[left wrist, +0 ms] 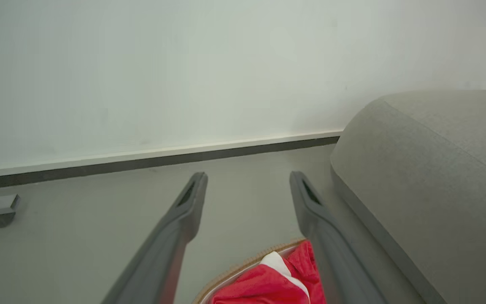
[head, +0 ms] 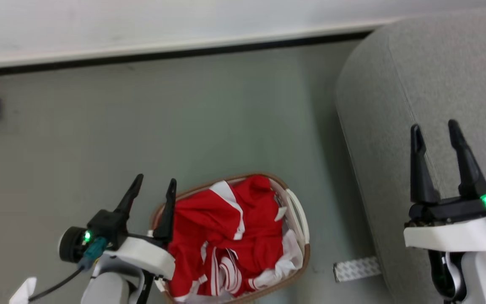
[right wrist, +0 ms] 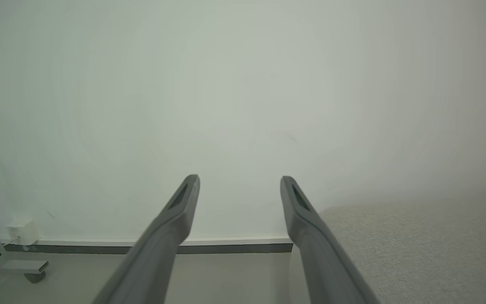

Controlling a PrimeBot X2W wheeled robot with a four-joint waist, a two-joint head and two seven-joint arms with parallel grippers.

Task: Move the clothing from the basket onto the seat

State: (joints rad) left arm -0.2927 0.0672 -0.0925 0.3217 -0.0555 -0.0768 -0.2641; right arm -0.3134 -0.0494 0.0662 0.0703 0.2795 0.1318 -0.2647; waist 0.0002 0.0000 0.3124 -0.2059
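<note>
Big light-grey seat (head: 437, 84) fills the right side, with nothing on it. Grey floor (head: 184, 105) runs to the wall. The basket (head: 306, 253) sits on the floor just left of the seat's edge, near but apart from it. All the clothing (head: 226, 236) is in the basket, a crumpled red heap with white trim, piled to about rim height. The left gripper (head: 155, 180) hangs over the basket's left rim, fingers spread, holding nothing and pointing ahead rather than down. The right gripper (head: 434, 126) hovers over the seat's edge, also spread wide and empty. The step looks like the first grab, and the left arm is nearest. Best to tip the fingers down into the middle of the heap and pinch a thick fold, not a thin white edge. Lift straight up clear of the rim so the light basket doesn't drag or tip. The pieces look tangled and may come up together.
</note>
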